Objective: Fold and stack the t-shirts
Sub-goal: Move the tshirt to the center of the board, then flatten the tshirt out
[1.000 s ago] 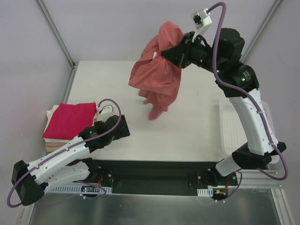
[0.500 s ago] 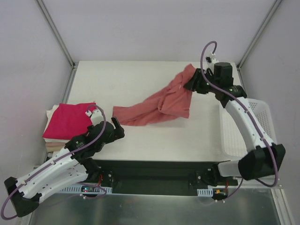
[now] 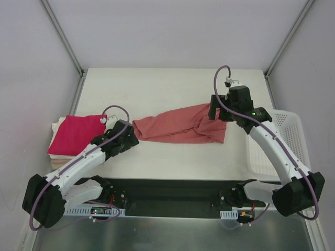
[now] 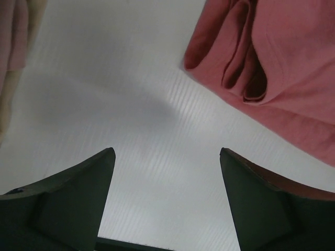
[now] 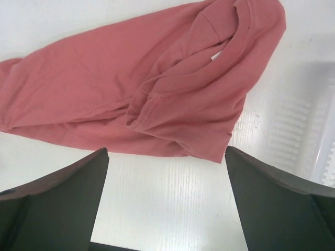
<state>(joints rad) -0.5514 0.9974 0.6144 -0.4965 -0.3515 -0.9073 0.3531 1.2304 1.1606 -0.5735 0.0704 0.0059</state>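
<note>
Only the left gripper is low over the tabletop in the overhead view: it sits just beside the near-left end of the salmon t-shirt, and the right gripper is well above its far-right end. That shirt lies stretched in a long, rumpled band across the middle, not flat and not folded. Over on the left a magenta tee sits as a neat square on top of cream tees, so I'd call that stack done, with the salmon one left to spread, fold and carry over. The white mesh basket stands at the right edge. Switching to the left wrist: the left gripper has its jaws spread wide over bare tabletop, gripping nothing, with a rolled hem of the salmon t-shirt just ahead to the right. Right wrist now: the right gripper is also wide apart and empty, with the bunched salmon t-shirt lying just beyond its fingertips and the mesh basket at the edge.
</note>
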